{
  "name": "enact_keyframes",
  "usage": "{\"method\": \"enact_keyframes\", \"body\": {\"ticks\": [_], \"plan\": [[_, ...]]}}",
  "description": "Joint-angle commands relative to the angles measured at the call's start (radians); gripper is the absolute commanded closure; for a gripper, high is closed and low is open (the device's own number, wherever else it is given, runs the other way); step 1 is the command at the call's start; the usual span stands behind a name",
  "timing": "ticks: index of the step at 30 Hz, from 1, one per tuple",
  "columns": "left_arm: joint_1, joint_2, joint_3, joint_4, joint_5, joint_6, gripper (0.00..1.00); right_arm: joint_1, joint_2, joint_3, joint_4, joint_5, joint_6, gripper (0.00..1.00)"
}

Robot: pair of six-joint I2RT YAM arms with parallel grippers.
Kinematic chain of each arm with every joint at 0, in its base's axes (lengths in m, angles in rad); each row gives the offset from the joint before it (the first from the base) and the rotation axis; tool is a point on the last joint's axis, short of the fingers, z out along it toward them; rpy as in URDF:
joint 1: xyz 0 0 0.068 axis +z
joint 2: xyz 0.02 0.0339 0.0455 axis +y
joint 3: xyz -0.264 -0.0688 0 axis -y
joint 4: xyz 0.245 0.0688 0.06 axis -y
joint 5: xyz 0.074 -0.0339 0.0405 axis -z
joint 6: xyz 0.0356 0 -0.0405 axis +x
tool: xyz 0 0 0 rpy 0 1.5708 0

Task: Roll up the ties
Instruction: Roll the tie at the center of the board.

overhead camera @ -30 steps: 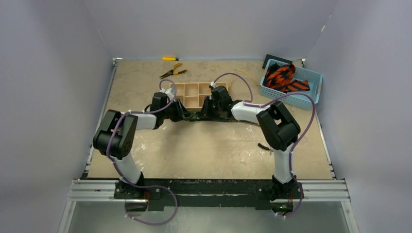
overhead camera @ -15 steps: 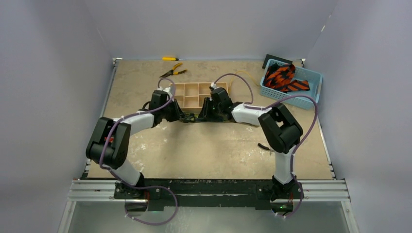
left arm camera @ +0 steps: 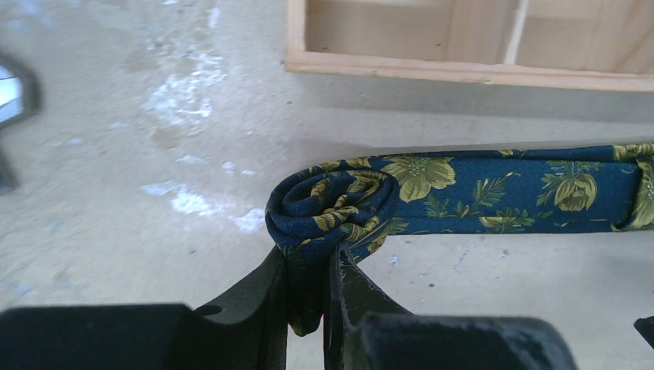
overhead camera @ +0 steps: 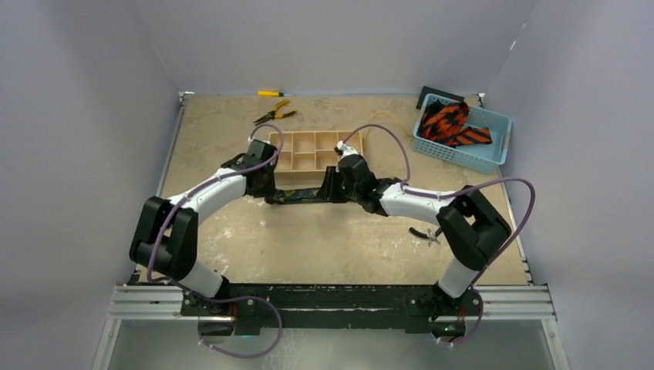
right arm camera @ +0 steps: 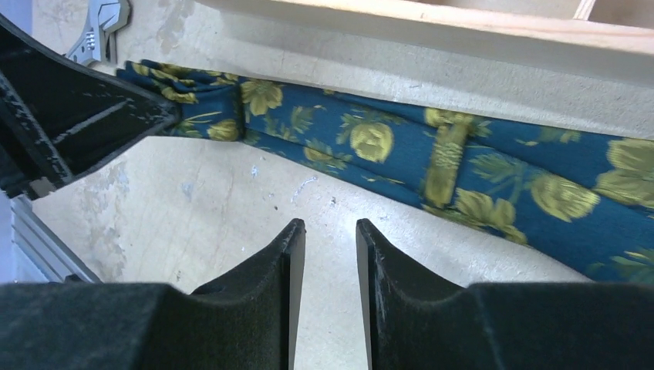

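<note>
A navy tie [left arm camera: 493,189] with gold flowers lies flat across the middle of the tabletop [overhead camera: 332,239], just on the near side of a wooden tray [left arm camera: 463,71]. Rolling looks under way: the tie's left end is a small coil [left arm camera: 332,204], pinched in the closed left claw [left arm camera: 312,297]. The right claw [right arm camera: 330,239] hovers beside the strip, jaws apart and empty. Next, probably, the coil must turn along the strip while the fabric is steadied. Orange striped ties [overhead camera: 447,123] sit in a basket [overhead camera: 501,127] at the far right corner. The tabletop is beige, scuffed white, with plain grey walls [overhead camera: 324,38] around it.
</note>
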Motion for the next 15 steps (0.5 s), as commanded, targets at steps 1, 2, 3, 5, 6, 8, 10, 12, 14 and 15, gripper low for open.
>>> {"method": "enact_keyframes", "body": {"ticks": [1,2,3,5,6,8,10,12,14,15], "plan": [[-0.058,0.037,0.114,-0.188,-0.178,-0.023,1.00,0.026,0.002,-0.005,0.090,0.036,-0.019,0.67],[-0.073,0.046,0.129,-0.199,-0.194,-0.029,1.00,0.034,0.019,0.008,0.100,0.018,-0.018,0.68],[-0.085,0.053,0.141,-0.202,-0.205,-0.035,1.00,0.044,0.036,0.023,0.113,0.005,-0.015,0.69],[-0.098,0.063,0.155,-0.206,-0.212,-0.049,1.00,0.063,0.076,0.062,0.128,-0.020,-0.004,0.70],[-0.102,0.069,0.159,-0.207,-0.211,-0.056,1.00,0.068,0.097,0.083,0.131,-0.032,0.004,0.71],[-0.109,0.083,0.166,-0.210,-0.209,-0.065,1.00,0.077,0.139,0.131,0.137,-0.059,0.022,0.72],[-0.114,0.093,0.171,-0.209,-0.208,-0.073,1.00,0.078,0.178,0.163,0.147,-0.075,0.049,0.73],[-0.118,0.100,0.174,-0.207,-0.209,-0.078,1.00,0.078,0.220,0.194,0.152,-0.099,0.071,0.73],[-0.121,0.107,0.178,-0.203,-0.210,-0.080,1.00,0.078,0.257,0.212,0.163,-0.106,0.100,0.74],[-0.121,0.111,0.179,-0.200,-0.207,-0.080,1.00,0.078,0.272,0.219,0.168,-0.110,0.112,0.74]]}}
